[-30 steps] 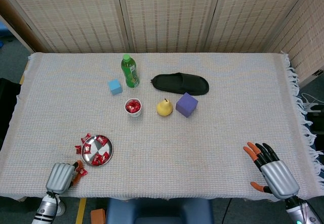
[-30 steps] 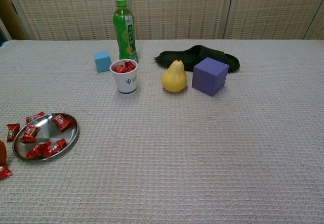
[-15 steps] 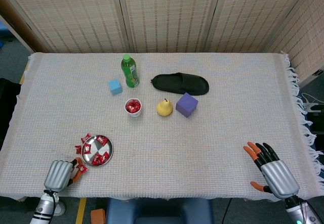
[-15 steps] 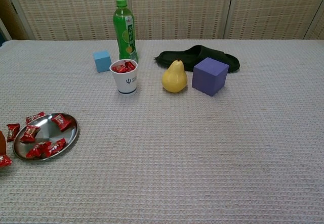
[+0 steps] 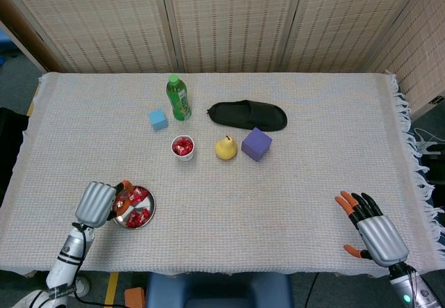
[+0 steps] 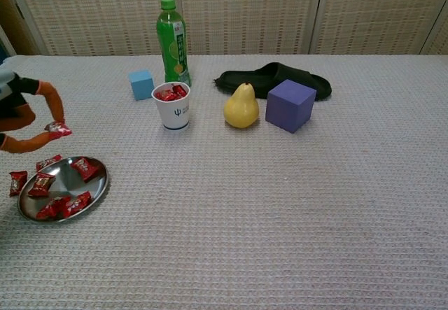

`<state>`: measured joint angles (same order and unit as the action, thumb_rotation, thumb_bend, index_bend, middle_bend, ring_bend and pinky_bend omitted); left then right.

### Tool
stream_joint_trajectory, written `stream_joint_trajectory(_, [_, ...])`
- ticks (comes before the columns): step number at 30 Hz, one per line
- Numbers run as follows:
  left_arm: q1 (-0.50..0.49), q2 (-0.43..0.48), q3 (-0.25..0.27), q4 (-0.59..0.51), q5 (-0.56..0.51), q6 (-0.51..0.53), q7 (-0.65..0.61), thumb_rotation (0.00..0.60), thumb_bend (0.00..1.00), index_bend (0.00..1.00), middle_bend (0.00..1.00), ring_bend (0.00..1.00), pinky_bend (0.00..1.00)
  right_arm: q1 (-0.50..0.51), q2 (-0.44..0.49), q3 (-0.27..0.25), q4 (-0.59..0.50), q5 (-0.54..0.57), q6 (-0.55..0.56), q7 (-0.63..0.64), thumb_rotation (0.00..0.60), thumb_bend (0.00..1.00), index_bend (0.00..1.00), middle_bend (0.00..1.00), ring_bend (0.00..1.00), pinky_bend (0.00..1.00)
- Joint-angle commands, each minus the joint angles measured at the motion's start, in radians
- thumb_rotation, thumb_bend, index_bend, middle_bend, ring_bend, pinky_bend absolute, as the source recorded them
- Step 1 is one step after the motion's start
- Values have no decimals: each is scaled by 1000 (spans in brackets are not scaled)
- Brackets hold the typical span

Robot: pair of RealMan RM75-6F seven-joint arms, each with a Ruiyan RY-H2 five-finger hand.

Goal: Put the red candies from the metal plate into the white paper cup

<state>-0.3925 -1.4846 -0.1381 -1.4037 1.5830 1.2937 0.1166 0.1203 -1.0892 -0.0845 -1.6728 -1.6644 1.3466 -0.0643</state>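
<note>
The metal plate (image 6: 67,176) (image 5: 144,209) lies at the front left with several red candies (image 6: 64,206) (image 5: 138,217) on it, and two more lie on the cloth beside its left rim. Above the plate my left hand (image 6: 25,117) (image 5: 99,201) pinches one red candy (image 6: 58,129) between thumb and finger. The white paper cup (image 6: 173,110) (image 5: 183,151) stands upright mid-table, holding red candies. My right hand (image 5: 370,231) rests open at the front right, far from everything, seen only in the head view.
Behind the cup stand a green bottle (image 6: 172,38) and a small blue cube (image 6: 141,84). To the cup's right are a yellow pear (image 6: 241,106), a purple cube (image 6: 290,105) and a black slipper (image 6: 269,78). A woven cloth (image 6: 280,212) covers the table.
My left hand has risen from the table's front edge to above the plate, now carrying a red candy. The right hand has barely moved.
</note>
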Motion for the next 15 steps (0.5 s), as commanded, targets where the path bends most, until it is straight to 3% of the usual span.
stream_joint_trajectory(1, [-138, -9, -100, -18, -73, -149, 13, 600, 458, 551, 1000, 1000, 1000, 12, -8, 17, 1, 30, -19, -2, 600, 47, 0, 0, 0, 0])
stream_joint_trajectory(8, [-358, -118, -192, 193, -146, -345, -50, 600, 469, 547, 1000, 1000, 1000, 22, -14, 41, 7, 85, -40, -1, 600, 47, 0, 0, 0, 0])
stream_joint_trajectory(15, [-484, -206, -225, 392, -196, -421, -85, 600, 468, 543, 1000, 1000, 1000, 29, -9, 47, 12, 110, -57, 7, 600, 46, 0, 0, 0, 0])
